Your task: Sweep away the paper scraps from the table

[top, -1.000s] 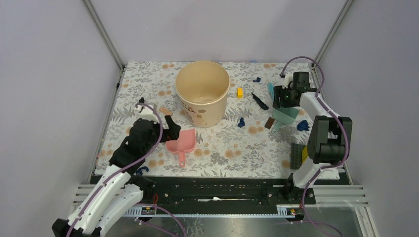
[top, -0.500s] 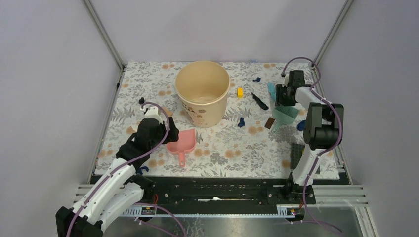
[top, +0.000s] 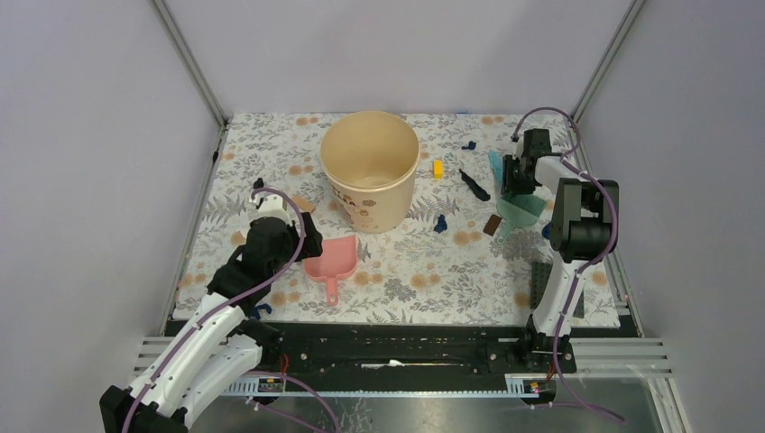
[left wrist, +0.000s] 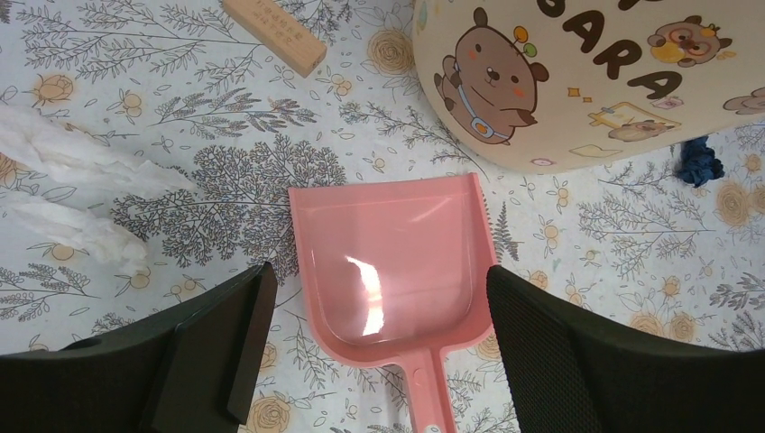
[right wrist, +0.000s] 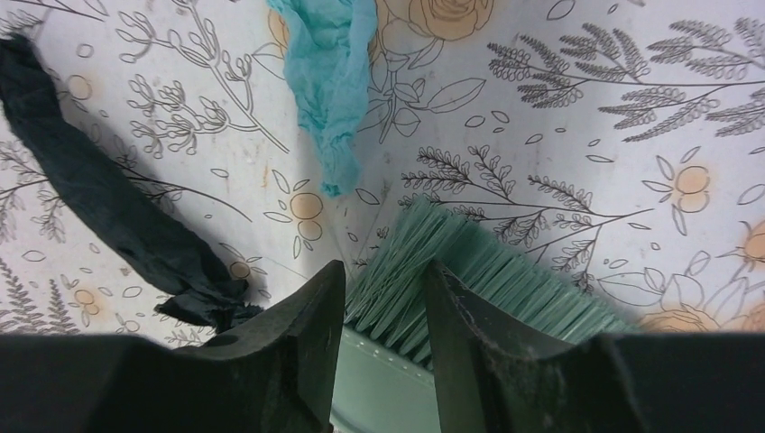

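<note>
Paper scraps lie on the right half of the flowered table (top: pixel 424 280): dark blue ones (top: pixel 440 223) (top: pixel 469 144) (top: pixel 550 230), a black strip (top: pixel 474 185) (right wrist: pixel 117 225) and a teal one (right wrist: pixel 329 81). A green brush (top: pixel 521 209) lies flat there. My right gripper (right wrist: pixel 386 311) is down over its bristle end, jaws narrow, with green bristles (right wrist: pixel 397 271) filling the gap between the fingers. My left gripper (left wrist: pixel 374 311) is open wide over the pink dustpan (left wrist: pixel 397 262) (top: pixel 332 257), one finger on each side of the pan, not touching it.
A tan bucket (top: pixel 370 171) stands just beyond the dustpan. Near the left gripper lie a wooden block (left wrist: pixel 273 34) and white tissue (left wrist: pixel 81 162). A yellow brick (top: pixel 437 168), a brown block (top: pixel 493 225) and a dark baseplate (top: pixel 541 284) sit on the right.
The right arm has folded in closer, its gripper settling lower onto the brush's bristle end. The left gripper has shifted slightly nearer along the dustpan. Dustpan and brush have not moved.
</note>
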{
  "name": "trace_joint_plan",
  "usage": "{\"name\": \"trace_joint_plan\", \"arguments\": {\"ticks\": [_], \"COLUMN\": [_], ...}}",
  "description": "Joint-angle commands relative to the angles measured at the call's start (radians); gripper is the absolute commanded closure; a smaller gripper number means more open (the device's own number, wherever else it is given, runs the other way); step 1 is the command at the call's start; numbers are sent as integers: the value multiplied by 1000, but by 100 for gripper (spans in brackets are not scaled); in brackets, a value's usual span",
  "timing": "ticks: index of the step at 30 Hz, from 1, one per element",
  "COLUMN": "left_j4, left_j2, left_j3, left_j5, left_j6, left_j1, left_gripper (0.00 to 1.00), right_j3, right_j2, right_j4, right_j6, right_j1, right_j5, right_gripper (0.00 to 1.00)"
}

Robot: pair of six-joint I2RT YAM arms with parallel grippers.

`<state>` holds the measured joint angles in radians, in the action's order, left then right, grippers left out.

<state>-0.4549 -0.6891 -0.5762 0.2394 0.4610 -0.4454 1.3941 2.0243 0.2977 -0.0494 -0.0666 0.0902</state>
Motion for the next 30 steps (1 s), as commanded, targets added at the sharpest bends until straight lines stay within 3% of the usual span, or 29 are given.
{"name": "trace_joint_plan", "arguments": {"ticks": [1, 5, 9, 13, 19, 24, 30], "left_j4": [29, 33, 34, 34, 16, 76, 111], "left_j2": [0, 13, 17, 13, 60, 129, 29], "left_j3": [-43, -38, -39, -43, -63, -61, -180], "left_j5": [-1, -10, -11, -14, -17, -50, -181], "left_j6": [-2, 1, 2, 2, 17, 41, 40], "left_j1": [6, 6, 5, 5, 5, 4, 3], "left_gripper": [9, 9, 9, 9, 11, 20, 24], "right_j3": [40, 30, 3, -33, -102, -153, -194], "right_j2": [20, 21, 0, -64, -238, -418, -606], "right_j4": [-9, -11, -23, -22, -3, 28, 49], "right_j6": [15, 7, 4, 5, -16, -23, -11], "right_j1": [-3, -3, -4, -4, -4, -3, -4], "right_j5": [-2, 5, 17, 19, -39, -21, 65], "right_gripper": [56, 64, 91, 99, 100, 100, 100]}}
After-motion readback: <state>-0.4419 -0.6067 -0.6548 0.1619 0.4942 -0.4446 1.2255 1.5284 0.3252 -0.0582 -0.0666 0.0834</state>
